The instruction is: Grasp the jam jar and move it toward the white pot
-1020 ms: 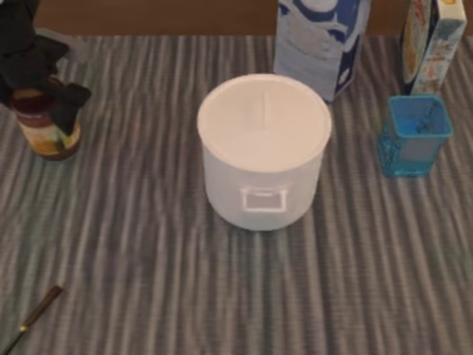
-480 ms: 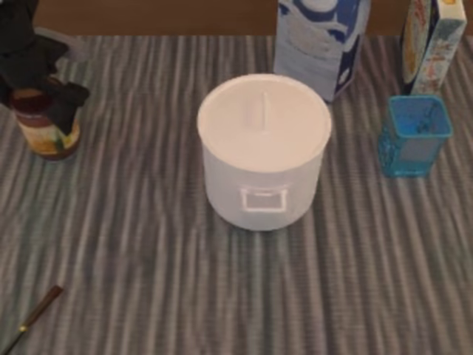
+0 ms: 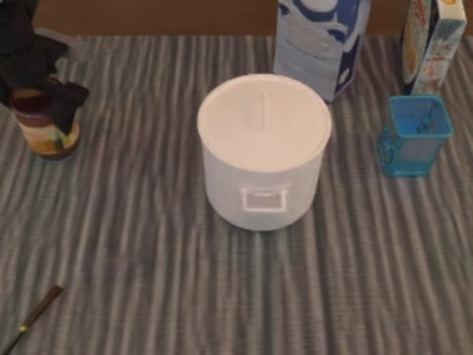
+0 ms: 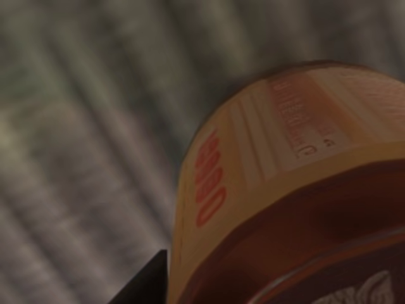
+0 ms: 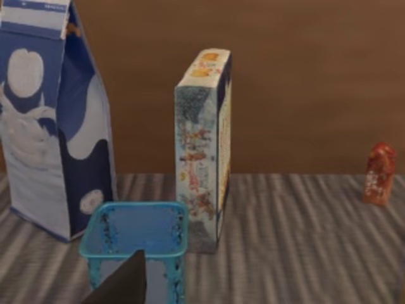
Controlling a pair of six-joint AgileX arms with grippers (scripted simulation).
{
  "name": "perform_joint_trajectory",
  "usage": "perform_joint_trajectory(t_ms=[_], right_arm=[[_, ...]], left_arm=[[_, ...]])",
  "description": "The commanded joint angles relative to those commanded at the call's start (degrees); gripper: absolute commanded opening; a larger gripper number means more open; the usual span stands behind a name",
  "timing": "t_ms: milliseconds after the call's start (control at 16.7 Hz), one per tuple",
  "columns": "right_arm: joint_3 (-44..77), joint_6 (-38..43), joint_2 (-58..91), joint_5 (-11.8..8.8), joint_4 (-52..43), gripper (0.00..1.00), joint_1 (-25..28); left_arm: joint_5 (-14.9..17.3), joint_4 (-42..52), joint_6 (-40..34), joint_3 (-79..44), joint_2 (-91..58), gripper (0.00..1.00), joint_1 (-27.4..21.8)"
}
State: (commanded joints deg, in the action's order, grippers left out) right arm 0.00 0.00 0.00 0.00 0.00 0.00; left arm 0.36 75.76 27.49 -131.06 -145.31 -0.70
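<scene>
**Jam jar gripped at left edge, transfer to pot not started**

Left gripper sits on top of the jam jar near the counter's far-left corner, dark fingers down either side of the lid area. Looks clenched on the jar at the neck; the left wrist view is filled with the jar's yellow-orange label and reddish glass at close range, which fits a grasp. Can't tell from these views whether the jar base is on the counter or just lifted.

Progress, as a judgement: grasp looks done or nearly so. Left to do is the whole carry. The jar is well apart from the white pot, which stands mid-counter with lid on and rectangular handle facing the near edge. Striped counter between them is free of things.

Orientation: jar upright, long axis vertical, lid up under the gripper, label facing roughly the near edge. No tilt visible from above.

Right arm idle and not visible from above; its wrist camera looks at the blue basket, blue-and-white carton and a printed box near the far-right corner. One dark finger tip shows, so can't tell if its gripper is open or closed.
</scene>
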Motion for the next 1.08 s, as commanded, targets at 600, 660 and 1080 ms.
perform_joint_trajectory(t_ms=[600,660,1080], right_arm=[[0.0,0.0,0.0,0.0,0.0,1.0,0.0],[0.0,0.0,0.0,0.0,0.0,1.0,0.0],[0.0,0.0,0.0,0.0,0.0,1.0,0.0]], left_arm=[[-0.3,2.1,0.0,19.5,22.4,0.0,1.1],[-0.3,2.4,0.0,21.8,24.9,0.0,1.2],[-0.3,3.0,0.1,25.6,28.7,0.0,1.2]])
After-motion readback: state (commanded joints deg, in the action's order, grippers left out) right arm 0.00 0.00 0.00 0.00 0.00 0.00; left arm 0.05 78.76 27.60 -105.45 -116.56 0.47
